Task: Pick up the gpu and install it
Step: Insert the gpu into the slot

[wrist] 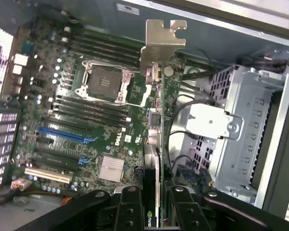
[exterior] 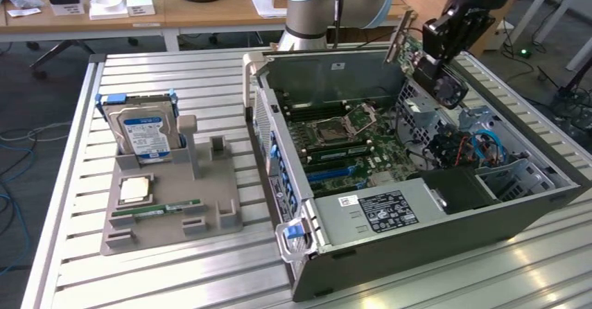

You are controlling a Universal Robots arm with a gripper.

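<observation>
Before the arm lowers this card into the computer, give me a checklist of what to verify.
1. The gpu gripped by the pincer: ok, held edge-on.
2. Side of case open, motherboard exposed: ok.
3. The blue slot empty: ok.
4. The gpu lined up over the blue slot: not ok, it hangs off to one side, crosswise.
5. Loose cables by the drive cage clear of the card: cannot tell.

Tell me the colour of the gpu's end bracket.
Silver, bare metal; the bracket on the gpu shows best in the wrist view.
</observation>
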